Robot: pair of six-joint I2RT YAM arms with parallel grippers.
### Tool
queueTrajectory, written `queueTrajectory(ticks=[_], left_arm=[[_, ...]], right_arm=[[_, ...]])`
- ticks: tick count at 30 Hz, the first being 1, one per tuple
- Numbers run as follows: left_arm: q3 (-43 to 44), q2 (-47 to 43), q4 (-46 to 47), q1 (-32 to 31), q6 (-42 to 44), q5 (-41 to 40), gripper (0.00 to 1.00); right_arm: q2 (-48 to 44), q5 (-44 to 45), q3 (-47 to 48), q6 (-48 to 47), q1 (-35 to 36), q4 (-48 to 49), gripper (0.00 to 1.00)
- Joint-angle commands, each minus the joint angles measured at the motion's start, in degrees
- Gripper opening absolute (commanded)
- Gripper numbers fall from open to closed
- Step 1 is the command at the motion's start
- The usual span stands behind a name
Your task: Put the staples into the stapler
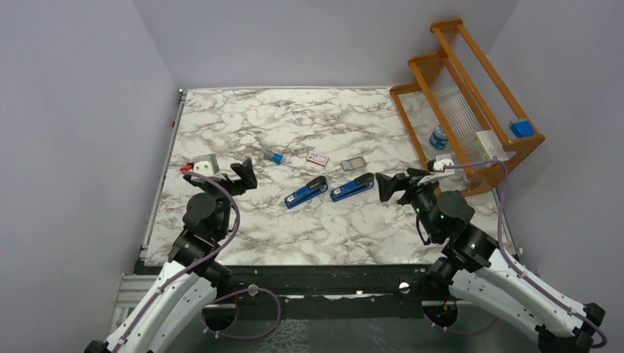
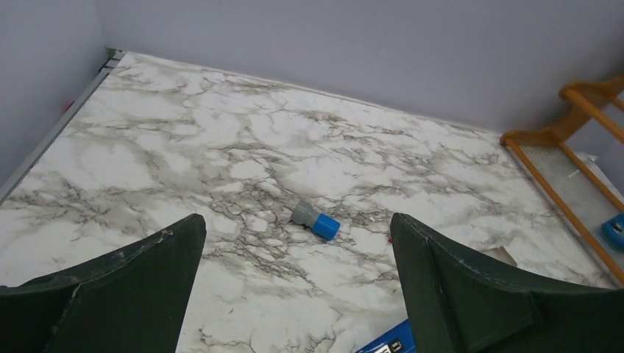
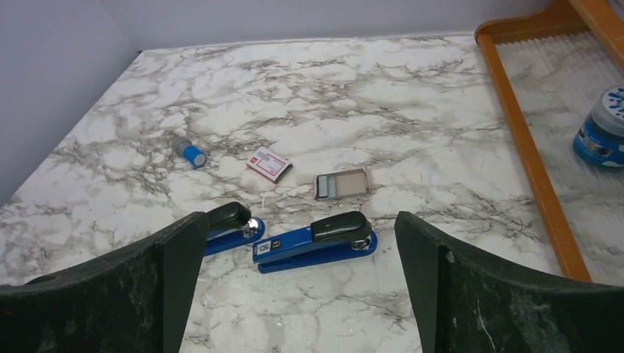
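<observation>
**Ahead of both pincers: staples lying free, nothing gripped**

Just beyond your right pincer [image 1: 394,187], whose jaws are gaping wide and empty, the staples [image 3: 342,184] are sitting in an open tray [image 3: 319,187]. Its long side is running crosswise to you, and the white box [image 3: 268,163] is lying to its left. Expect the strips to be light, stiff, slick and easily snapped, so you are probably pinching them across the long edges. Nearer you, the stapler [image 3: 316,239] is lying crosswise, black cap pointing right. Your left pincer [image 1: 244,175] is also hanging open, holding nothing.
</observation>
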Motion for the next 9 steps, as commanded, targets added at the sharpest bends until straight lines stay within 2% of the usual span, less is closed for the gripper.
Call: queueTrajectory(ticks=[1,9], left_arm=[[-2.5,-2.1,-2.7,0.1,-6.5,-10.0,0.99],[-3.1,-1.5,-2.9,0.1,-7.3,-10.8,0.99]], right_arm=[[-2.9,4.8,-3.7,2.1,0.3,-0.9,1.00],[-5.4,6.1,-6.9,5.9,0.3,-1.7,1.00]])
